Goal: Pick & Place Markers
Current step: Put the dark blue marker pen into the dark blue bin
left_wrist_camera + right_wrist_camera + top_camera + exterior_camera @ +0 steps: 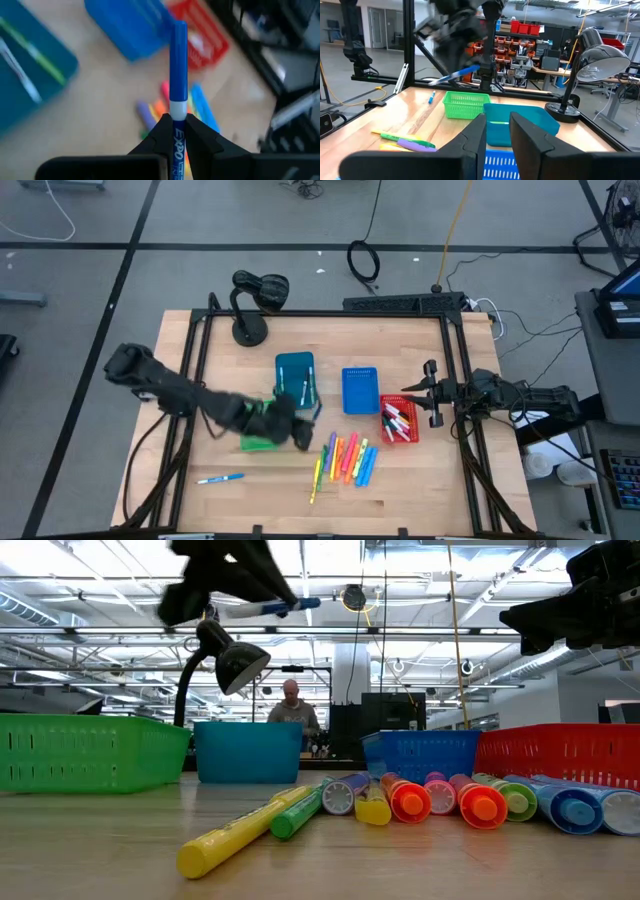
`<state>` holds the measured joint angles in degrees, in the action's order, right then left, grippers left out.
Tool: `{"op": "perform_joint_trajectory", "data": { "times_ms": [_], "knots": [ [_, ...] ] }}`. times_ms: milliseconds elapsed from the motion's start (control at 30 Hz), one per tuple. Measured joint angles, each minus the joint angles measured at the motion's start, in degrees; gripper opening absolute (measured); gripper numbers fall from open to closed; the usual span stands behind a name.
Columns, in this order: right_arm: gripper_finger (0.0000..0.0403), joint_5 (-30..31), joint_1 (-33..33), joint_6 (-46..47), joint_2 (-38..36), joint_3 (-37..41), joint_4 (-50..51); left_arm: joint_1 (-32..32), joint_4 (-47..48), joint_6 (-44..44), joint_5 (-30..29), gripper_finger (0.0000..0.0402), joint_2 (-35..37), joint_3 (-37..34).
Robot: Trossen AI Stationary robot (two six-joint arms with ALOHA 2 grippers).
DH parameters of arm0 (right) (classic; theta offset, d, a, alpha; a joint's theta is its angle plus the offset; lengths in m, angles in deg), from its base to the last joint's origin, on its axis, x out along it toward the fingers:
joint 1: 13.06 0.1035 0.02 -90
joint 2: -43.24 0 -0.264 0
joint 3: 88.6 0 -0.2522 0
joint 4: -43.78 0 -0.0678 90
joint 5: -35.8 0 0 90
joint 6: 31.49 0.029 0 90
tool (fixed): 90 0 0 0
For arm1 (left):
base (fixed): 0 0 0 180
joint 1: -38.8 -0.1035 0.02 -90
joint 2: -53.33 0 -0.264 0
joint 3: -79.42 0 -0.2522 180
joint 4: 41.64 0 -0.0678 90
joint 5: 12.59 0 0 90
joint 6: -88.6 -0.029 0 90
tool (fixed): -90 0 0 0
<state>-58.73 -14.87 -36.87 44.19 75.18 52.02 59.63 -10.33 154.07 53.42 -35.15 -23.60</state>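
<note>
While the left gripper (177,127) is clamped on a blue-capped white marker (178,75), it hangs above the table just at 3 o'clock of the green bin (258,442) and at 6 o'clock of the teal bin (295,376) in the high view, where the arm is smeared and the marker itself cannot be made out. Its own wrist camera shows the grip plainly — fingers (159,131) pinched on the printed barrel, cap pointing out over the blue bin (131,27) and red bin (200,31). From table height the same marker shows level, high over the teal bin, beside the black desk lamp (228,658).

Loose markers (348,460) lie in a fanned row at 6 o'clock of the blue bin — yellow, green, purple, orange, pink, blue; the low view shows them end-on, with a long yellow one (245,833) nearest. One blue marker (220,478) lies alone near the table's 7 o'clock corner. More markers (398,422) sit inside the red bin; three lie in the teal bin.

Over at the 3 o'clock edge, the right gripper (496,131) waits just beside the red bin, its fingers a narrow gap apart with nothing between them. Its wrist view shows that gap; it also shows the other arm lifted above the green bin. A person (292,708) stands far behind the table, seen only from the low camera
</note>
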Motion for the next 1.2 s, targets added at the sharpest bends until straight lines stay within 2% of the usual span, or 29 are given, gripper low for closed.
{"op": "perform_joint_trajectory", "data": {
  "times_ms": [233,333,533,667,933,1200],
  "knots": [
    [0.0071,0.0,0.0,0.0,0.0,0.0,0.0,-10.6,7.7,-2.2,0.0,0.003,7.5,0.1],
    [0.0071,0.0,0.0,0.0,0.0,0.0,0.0,-15.0,13.7,-0.4,0.3,0.003,8.8,0.1],
    [0.0071,0.0,0.0,0.0,0.0,0.0,0.1,-22.6,26.0,3.7,4.7,0.0029,8.2,0.0],
    [0.0071,0.0,0.0,0.0,0.0,0.0,0.1,-24.8,25.9,2.5,5.2,0.0029,6.0,0.0],
    [0.0071,0.0,0.0,0.0,0.0,0.0,0.1,-25.4,18.3,-2.8,6.4,0.0031,1.1,0.0],
    [0.0071,0.0,0.0,0.0,0.0,0.0,0.0,-25.3,17.8,-9.5,6.0,0.0108,0.0,0.0]
  ]
}}
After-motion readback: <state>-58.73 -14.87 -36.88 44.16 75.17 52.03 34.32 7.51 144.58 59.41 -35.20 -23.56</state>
